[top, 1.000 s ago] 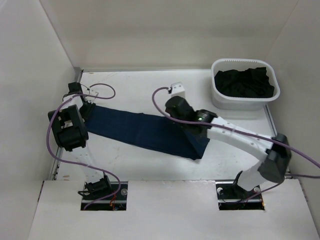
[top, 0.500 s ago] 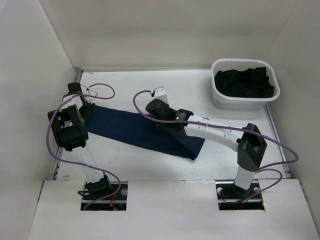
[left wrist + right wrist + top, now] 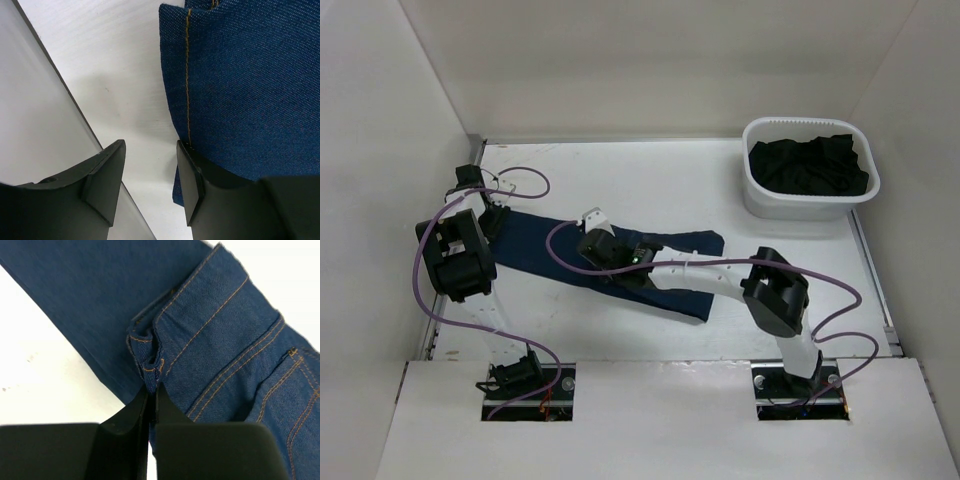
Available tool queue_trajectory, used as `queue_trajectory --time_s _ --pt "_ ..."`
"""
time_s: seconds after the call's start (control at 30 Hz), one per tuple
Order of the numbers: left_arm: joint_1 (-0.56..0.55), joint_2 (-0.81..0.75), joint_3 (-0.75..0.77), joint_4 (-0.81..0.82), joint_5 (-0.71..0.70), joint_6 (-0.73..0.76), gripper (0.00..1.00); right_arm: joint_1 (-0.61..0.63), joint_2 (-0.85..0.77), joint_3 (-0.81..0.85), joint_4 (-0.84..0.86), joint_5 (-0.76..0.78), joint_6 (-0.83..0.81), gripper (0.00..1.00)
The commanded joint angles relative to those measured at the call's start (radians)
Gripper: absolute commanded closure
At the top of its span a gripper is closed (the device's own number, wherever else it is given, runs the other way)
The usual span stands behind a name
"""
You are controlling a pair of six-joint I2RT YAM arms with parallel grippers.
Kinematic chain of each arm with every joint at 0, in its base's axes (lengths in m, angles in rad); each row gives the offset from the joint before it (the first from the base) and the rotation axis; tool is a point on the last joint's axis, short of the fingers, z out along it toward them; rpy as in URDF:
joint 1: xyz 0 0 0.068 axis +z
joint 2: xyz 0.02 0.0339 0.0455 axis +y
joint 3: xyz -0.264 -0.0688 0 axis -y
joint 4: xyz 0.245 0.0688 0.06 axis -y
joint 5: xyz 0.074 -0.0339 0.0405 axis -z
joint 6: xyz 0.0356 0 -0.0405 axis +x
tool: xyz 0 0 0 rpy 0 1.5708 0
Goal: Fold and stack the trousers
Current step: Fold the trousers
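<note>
The dark blue denim trousers lie stretched across the table from left to right. My right gripper is shut on their waist end and holds it above the middle of the legs, so the cloth doubles back over itself. In the right wrist view the jaws pinch a seamed denim fold with tan stitching. My left gripper is at the left hem end. In the left wrist view it is open, with one finger against the denim edge and bare table in the gap.
A white tub with dark clothes stands at the back right. White walls close in the left side and back. The left wall runs right beside my left gripper. Purple cables loop off both arms.
My right gripper has moved well to the left with the waist end, drawing it back over the legs. The left arm has not moved.
</note>
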Motion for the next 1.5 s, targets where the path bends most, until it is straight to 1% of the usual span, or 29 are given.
queue_trajectory --time_s 0.0,0.07,0.1,0.13,0.17,0.2,0.23,0.27,0.3,0.37,0.43,0.5,0.6,0.73,0.8,0.87,0.93,1.0,1.07,1.13,1.2,1.27,1.4,1.47 --pt "-0.015 0.052 -0.024 -0.031 0.057 -0.024 0.55 -0.014 -0.008 -0.006 0.066 -0.017 -0.011 1.00" --pt "-0.018 0.046 -0.024 -0.033 0.057 -0.024 0.54 -0.012 -0.002 -0.016 0.068 -0.031 -0.014 0.96" --pt "-0.020 0.041 -0.022 -0.033 0.057 -0.024 0.53 -0.011 0.000 -0.017 0.068 -0.043 -0.019 0.90" --pt "-0.020 0.034 -0.021 -0.034 0.057 -0.024 0.53 -0.011 0.006 -0.017 0.071 -0.075 -0.020 0.76" --pt "-0.020 0.026 -0.018 -0.031 0.054 -0.024 0.52 -0.011 0.009 -0.017 0.074 -0.130 -0.025 0.56" --pt "-0.020 0.012 -0.013 -0.025 0.051 -0.024 0.51 -0.011 0.009 -0.017 0.083 -0.196 -0.031 0.45" --pt "-0.020 -0.001 -0.001 -0.025 0.051 -0.024 0.50 -0.011 0.000 -0.020 0.100 -0.265 -0.040 0.38" --pt "-0.013 -0.017 0.019 -0.027 0.051 -0.024 0.49 -0.008 -0.019 -0.031 0.123 -0.313 -0.051 0.32" --pt "-0.007 -0.031 0.041 -0.034 0.054 -0.024 0.48 -0.003 -0.045 -0.046 0.150 -0.337 -0.063 0.28" --pt "-0.001 -0.058 0.082 -0.047 0.057 -0.024 0.47 0.000 -0.117 -0.089 0.209 -0.339 -0.071 0.24" --pt "-0.006 -0.089 0.126 -0.067 0.057 -0.019 0.46 0.000 -0.204 -0.149 0.253 -0.322 -0.040 0.24" --pt "-0.016 -0.121 0.163 -0.094 0.057 -0.012 0.46 -0.030 -0.307 -0.238 0.266 -0.243 0.051 0.24" --pt "-0.079 -0.185 0.199 -0.148 0.078 -0.018 0.45 -0.092 -0.486 -0.457 0.240 -0.089 0.290 0.25" --pt "-0.220 -0.271 0.184 -0.235 0.155 -0.015 0.43 -0.182 -0.730 -0.800 0.178 -0.014 0.675 0.28" --pt "-0.285 -0.291 0.171 -0.267 0.175 -0.024 0.43 -0.207 -0.830 -0.935 0.178 -0.005 0.795 0.29" --pt "-0.343 -0.302 0.159 -0.283 0.193 -0.047 0.44 -0.233 -0.899 -1.032 0.192 0.000 0.865 0.28" --pt "-0.398 -0.313 0.141 -0.297 0.250 -0.056 0.44 -0.270 -0.931 -1.092 0.235 -0.002 0.877 0.27" --pt "-0.464 -0.321 0.113 -0.324 0.343 -0.064 0.44 -0.334 -0.942 -1.146 0.333 -0.029 0.851 0.26" --pt "-0.525 -0.325 0.079 -0.355 0.431 -0.067 0.45 -0.420 -0.938 -1.190 0.463 -0.102 0.795 0.27" --pt "-0.572 -0.322 0.036 -0.361 0.486 -0.079 0.46 -0.492 -0.907 -1.217 0.569 -0.197 0.750 0.28" --pt "-0.608 -0.302 -0.005 -0.344 0.502 -0.105 0.47 -0.538 -0.869 -1.224 0.617 -0.267 0.739 0.28" --pt "-0.638 -0.269 -0.028 -0.329 0.502 -0.140 0.48 -0.554 -0.849 -1.227 0.617 -0.288 0.745 0.29" --pt "-0.661 -0.194 -0.051 -0.285 0.476 -0.182 0.51 -0.549 -0.794 -1.220 0.598 -0.325 0.759 0.31" --pt "-0.662 -0.160 -0.054 -0.260 0.451 -0.194 0.52 -0.545 -0.748 -1.209 0.585 -0.356 0.759 0.36"
